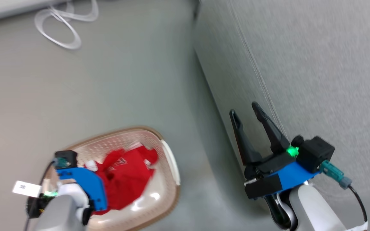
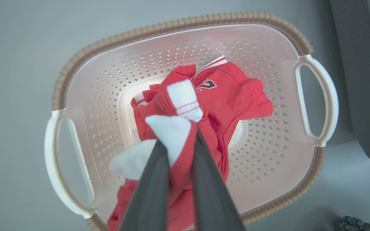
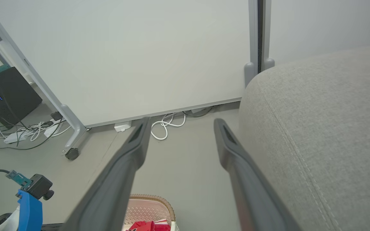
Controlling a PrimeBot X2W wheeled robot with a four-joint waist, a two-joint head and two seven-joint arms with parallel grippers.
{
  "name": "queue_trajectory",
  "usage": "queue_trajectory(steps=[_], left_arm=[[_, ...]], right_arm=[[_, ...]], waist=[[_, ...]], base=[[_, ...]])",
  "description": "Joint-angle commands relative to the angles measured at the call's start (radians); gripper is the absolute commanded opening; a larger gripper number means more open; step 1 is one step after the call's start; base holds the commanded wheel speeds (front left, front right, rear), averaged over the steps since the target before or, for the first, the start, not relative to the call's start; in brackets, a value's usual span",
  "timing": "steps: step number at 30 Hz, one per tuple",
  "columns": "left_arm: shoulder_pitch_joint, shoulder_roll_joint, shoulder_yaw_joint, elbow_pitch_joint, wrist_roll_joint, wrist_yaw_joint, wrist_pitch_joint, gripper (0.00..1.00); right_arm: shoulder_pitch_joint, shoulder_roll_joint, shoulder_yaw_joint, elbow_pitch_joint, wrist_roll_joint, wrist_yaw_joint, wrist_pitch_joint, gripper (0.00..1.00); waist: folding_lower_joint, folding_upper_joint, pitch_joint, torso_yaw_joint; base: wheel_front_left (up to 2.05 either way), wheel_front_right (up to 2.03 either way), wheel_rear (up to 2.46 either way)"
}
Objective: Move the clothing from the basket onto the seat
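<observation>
The basket (image 2: 185,24) is sitting on the grey floor (image 1: 124,80), close beside the front face of the seat (image 1: 316,64), with a strip of bare floor running between them. The clothing (image 2: 226,93) is lying bunched inside the basket. The left claw (image 2: 178,144) is pressing its two fingers together on a red-and-white fold of it, and the rest is trailing down into the basket. The right claw (image 1: 244,109) is hovering spread wide over the seat's edge, gripping nothing.

A white cable (image 1: 63,25) is coiling on the floor beyond the basket, at the foot of a pale panel (image 3: 140,57) that is standing on a caster (image 3: 72,154). A black box (image 3: 5,93) is standing at the far left among loose cords.

One basket with two white handles (image 2: 316,99) is showing. The red cloth is too crumpled to tell how many garments there are.

A black-and-white figure (image 2: 206,85) on the cloth is reading like a 2, partly folded under. A white label (image 1: 26,188) on the left arm is carrying print too small to read.
</observation>
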Motion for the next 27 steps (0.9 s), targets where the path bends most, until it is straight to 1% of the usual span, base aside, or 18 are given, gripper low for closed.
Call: queue_trajectory(steps=[1,3,6,9,11,15,17,18,22,27], left_arm=[[0.010,-0.011,-0.008,-0.002,0.001,-0.006,-0.015,0.00],[0.017,-0.032,-0.027,-0.009,-0.001,-0.014,-0.038,0.00],[-0.026,-0.064,-0.057,-0.031,-0.011,-0.021,-0.051,0.00],[-0.042,-0.091,-0.102,-0.078,-0.040,-0.022,-0.070,0.00],[-0.059,-0.096,-0.143,-0.127,-0.067,-0.022,-0.076,0.00],[-0.056,-0.101,-0.280,-0.304,-0.201,-0.022,-0.060,0.00],[-0.075,-0.099,-0.336,-0.380,-0.244,-0.022,-0.064,0.00],[-0.082,-0.099,-0.361,-0.415,-0.265,-0.016,-0.065,0.00],[-0.120,-0.101,-0.466,-0.542,-0.336,0.028,-0.068,0.00],[-0.174,-0.100,-0.575,-0.638,-0.391,0.092,-0.083,0.00]], right_arm=[[0.018,-0.002,-0.006,0.008,-0.011,0.000,-0.004,1.00],[0.036,-0.002,-0.017,0.027,-0.032,0.000,-0.004,1.00],[0.067,-0.002,-0.042,0.052,-0.058,0.000,-0.004,1.00],[0.099,-0.002,-0.063,0.077,-0.084,0.000,-0.002,1.00],[0.115,-0.002,-0.077,0.086,-0.096,0.000,0.006,1.00],[0.149,-0.002,-0.102,0.085,-0.104,0.000,0.032,1.00],[0.159,-0.002,-0.109,0.077,-0.105,0.000,0.041,1.00],[0.165,-0.002,-0.111,0.074,-0.107,0.000,0.049,1.00],[0.174,-0.002,-0.096,0.055,-0.116,0.000,0.078,1.00],[0.176,-0.002,-0.077,0.034,-0.123,0.000,0.106,1.00]], waist=[[0.0003,-0.0001,-0.040,0.002],[0.0003,-0.0001,-0.095,0.041],[0.0003,-0.0001,-0.169,0.103],[0.0003,-0.0001,-0.231,0.165],[0.0003,-0.0001,-0.268,0.202],[0.0003,-0.0001,-0.322,0.259],[0.0003,-0.0001,-0.340,0.285],[0.0003,-0.0001,-0.348,0.296],[0.0003,-0.0001,-0.372,0.327],[0.0003,-0.0001,-0.390,0.340]], base=[[0.00,0.00,0.00],[0.00,0.00,0.00],[0.00,0.00,0.00],[0.00,0.00,0.00],[0.00,0.00,0.00],[0.00,0.00,0.00],[0.00,0.00,0.00],[0.00,0.00,0.00],[0.00,0.00,0.00],[0.00,0.00,0.00]])
